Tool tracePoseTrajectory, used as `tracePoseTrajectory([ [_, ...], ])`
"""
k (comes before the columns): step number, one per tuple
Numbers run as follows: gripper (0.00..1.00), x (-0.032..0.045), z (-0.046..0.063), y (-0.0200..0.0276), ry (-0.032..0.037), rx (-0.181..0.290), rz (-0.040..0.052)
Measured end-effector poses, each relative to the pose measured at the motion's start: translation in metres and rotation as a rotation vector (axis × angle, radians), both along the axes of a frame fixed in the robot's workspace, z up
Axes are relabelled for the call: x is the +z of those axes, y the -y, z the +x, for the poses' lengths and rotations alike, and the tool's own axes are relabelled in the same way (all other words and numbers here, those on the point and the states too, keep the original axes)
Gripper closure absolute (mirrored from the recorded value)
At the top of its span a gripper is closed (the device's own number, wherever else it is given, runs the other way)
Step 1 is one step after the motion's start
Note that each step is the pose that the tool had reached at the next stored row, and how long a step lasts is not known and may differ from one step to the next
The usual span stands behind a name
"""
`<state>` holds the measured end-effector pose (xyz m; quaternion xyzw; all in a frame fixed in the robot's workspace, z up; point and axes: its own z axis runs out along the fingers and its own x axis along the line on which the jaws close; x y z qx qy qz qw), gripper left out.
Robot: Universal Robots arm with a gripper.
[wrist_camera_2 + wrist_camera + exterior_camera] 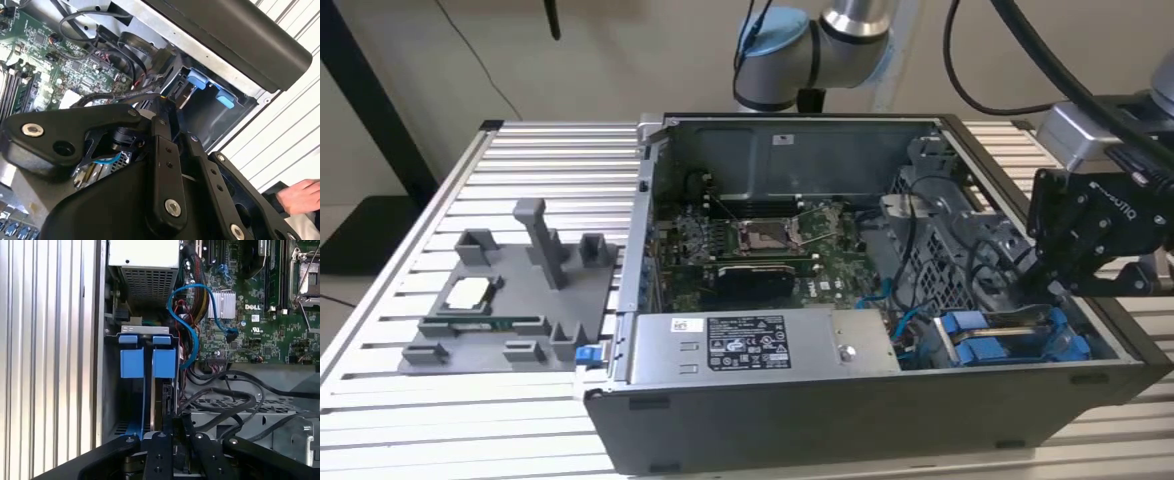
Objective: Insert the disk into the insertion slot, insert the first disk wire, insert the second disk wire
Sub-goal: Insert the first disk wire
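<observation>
Ribbed aluminium tabletop carries an open grey computer case. The black claw hangs directly over the grey metal insertion slot. The blue-framed silver disk stands edgewise inside, its long axis running toward the claw. Whether the claw grips anything I cannot tell.

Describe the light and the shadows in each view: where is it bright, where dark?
Exterior view: the ribbed table is bright, the computer case interior dimmer. First wrist view: the insertion slot lies in deep shadow beside the lit blue tabs. Second wrist view: the black hand is dark against the bright table.
</observation>
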<state>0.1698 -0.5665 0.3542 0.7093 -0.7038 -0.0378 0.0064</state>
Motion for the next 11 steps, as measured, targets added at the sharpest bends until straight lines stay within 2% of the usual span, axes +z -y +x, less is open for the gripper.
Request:
tracePoseTrajectory([
  [11, 0.81, -0.0087, 0.0020, 0.0014, -0.0005, -0.001, -0.0008],
])
